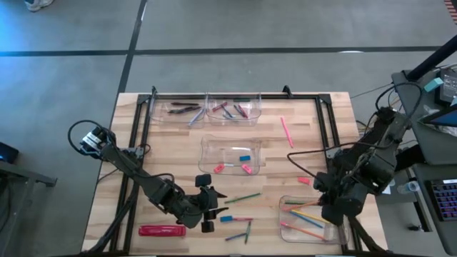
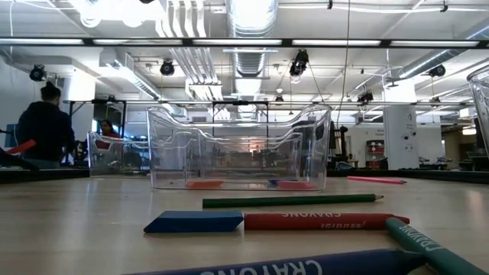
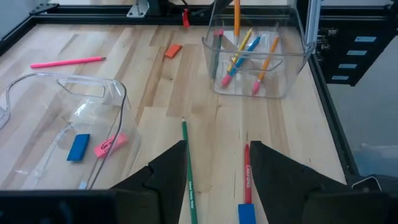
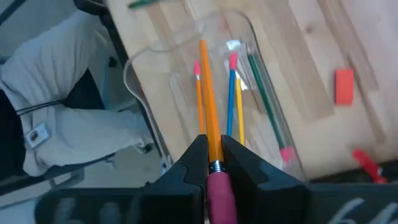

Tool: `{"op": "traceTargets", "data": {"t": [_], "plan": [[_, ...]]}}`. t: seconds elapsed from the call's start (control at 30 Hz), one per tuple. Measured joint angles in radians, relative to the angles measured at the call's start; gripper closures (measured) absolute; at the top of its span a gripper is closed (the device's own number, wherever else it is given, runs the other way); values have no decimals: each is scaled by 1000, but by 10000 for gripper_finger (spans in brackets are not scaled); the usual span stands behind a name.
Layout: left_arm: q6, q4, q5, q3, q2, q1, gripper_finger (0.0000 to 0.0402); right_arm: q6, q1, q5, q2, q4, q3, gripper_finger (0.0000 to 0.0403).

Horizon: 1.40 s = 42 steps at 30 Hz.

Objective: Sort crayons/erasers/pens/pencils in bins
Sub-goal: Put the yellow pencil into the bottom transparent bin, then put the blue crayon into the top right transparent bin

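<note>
Right claw [image 4: 213, 155] pinches an orange pencil [image 4: 208, 99] over the pencil bin [image 4: 273, 118]. Next it should let go. Left claw [image 3: 217, 171] waits spread over a green pencil [image 3: 186, 162] on the desk [image 3: 155, 93].

Left end effector [image 1: 208, 210] hovers with fingers parted; right end effector [image 1: 330, 207] points down, fingers pinched together.

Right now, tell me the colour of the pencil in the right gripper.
Orange, with a pink eraser end. The pencil shows best in the right wrist view, clamped in the right gripper.
</note>
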<state>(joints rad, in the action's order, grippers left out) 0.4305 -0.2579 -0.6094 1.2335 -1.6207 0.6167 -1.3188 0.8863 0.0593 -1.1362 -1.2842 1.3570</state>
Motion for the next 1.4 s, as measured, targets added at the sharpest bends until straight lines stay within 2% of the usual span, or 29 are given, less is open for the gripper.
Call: {"op": "traceTargets", "data": {"t": [0.2,0.57,0.73,0.9,1.03,1.2,1.4], "plan": [[0,7,0,-2,0,0,243,-57,15,-34,0,-3,-36,348],[0,6,2,-4,0,0,243,-39,15,-27,-27,-2,-53,226],[1,16,2,-12,0,0,243,30,15,63,-50,0,-54,198],[8,26,3,-24,0,0,243,139,15,179,-87,4,-54,196],[4,121,5,-75,-1,0,243,226,15,321,-131,30,-54,197],[3,269,14,-159,-15,-5,243,375,15,531,-190,220,-76,199],[49,323,91,-202,-72,-16,243,683,-9,511,-187,694,-230,211]]}}
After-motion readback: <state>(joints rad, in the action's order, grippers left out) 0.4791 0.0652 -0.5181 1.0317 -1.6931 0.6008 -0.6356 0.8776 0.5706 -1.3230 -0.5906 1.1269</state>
